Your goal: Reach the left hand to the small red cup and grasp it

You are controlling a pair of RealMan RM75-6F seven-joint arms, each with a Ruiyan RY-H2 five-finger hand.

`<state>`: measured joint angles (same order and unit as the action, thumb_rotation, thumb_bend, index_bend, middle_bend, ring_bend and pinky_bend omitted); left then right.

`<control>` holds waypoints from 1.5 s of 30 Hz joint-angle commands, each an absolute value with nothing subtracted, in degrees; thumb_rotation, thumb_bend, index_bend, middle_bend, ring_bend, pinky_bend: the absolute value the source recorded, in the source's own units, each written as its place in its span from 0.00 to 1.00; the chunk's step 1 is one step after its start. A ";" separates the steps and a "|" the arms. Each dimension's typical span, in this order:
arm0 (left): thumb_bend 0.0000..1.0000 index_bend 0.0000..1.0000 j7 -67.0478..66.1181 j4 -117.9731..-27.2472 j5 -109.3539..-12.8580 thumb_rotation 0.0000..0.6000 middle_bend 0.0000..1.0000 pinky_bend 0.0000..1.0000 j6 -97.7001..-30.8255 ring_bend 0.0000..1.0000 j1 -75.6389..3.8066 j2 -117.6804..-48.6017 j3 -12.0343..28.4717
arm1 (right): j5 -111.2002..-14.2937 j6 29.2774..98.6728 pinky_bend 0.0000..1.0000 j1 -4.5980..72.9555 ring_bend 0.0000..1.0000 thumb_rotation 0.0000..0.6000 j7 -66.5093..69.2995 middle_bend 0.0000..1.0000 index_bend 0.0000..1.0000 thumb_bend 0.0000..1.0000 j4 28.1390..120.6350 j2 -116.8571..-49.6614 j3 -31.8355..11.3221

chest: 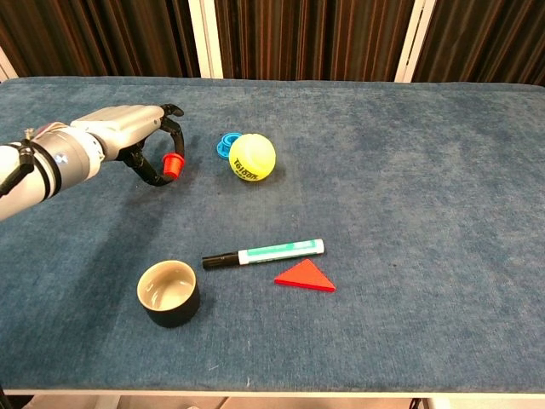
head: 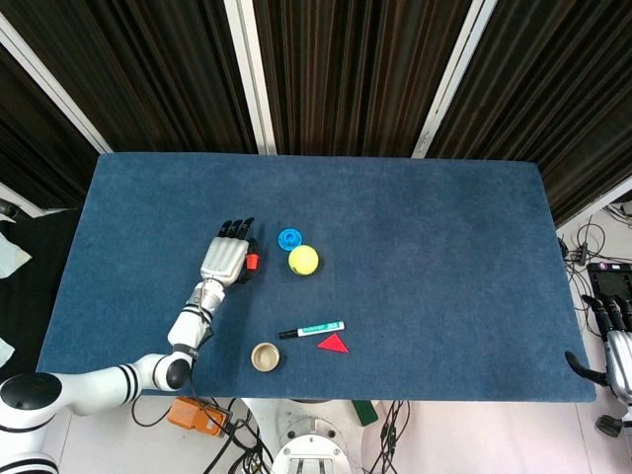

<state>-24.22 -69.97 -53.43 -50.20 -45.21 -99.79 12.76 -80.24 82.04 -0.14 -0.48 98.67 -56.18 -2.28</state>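
Observation:
The small red cup [head: 253,261] [chest: 174,164] lies on its side on the blue table, left of centre. My left hand [head: 225,259] [chest: 128,136] is right beside it on its left. The fingers arch over the cup's far side and the thumb curls under its near side, so the cup sits in the gap between them. Whether they touch it I cannot tell, and the cup still rests on the cloth. My right hand [head: 614,341] hangs off the table's right edge, fingers apart, holding nothing.
A yellow tennis ball [chest: 252,157] and a blue ring [chest: 227,144] lie just right of the cup. Nearer the front edge are a green marker [chest: 264,252], a red triangle [chest: 304,275] and a dark bowl-like cup [chest: 169,292].

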 commanded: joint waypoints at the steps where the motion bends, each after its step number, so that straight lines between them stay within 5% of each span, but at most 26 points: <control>1: 0.32 0.44 -24.70 -69.36 -52.36 1.00 0.00 0.06 -50.05 0.00 -45.52 -99.86 12.93 | -80.26 82.11 0.00 -0.18 0.04 1.00 -0.49 0.14 0.17 0.40 98.69 -56.17 -2.25; 19: 0.39 0.47 -20.98 -76.84 -54.04 1.00 0.01 0.06 -51.07 0.00 -44.29 -93.78 13.06 | -80.06 81.69 0.00 -0.02 0.04 1.00 -0.77 0.14 0.17 0.40 98.92 -56.07 -2.18; 34: 0.39 0.47 8.76 -104.24 -60.96 1.00 0.00 0.06 -40.02 0.00 -39.33 -66.09 22.00 | -80.78 82.15 0.00 -0.16 0.04 1.00 -0.52 0.14 0.17 0.40 99.07 -56.15 -1.98; 45: 0.39 0.47 42.62 -112.04 -77.69 1.00 0.00 0.06 -34.54 0.00 -32.55 -49.22 30.01 | -81.52 82.13 0.00 -0.10 0.04 1.00 -1.06 0.14 0.17 0.40 99.43 -56.37 -1.61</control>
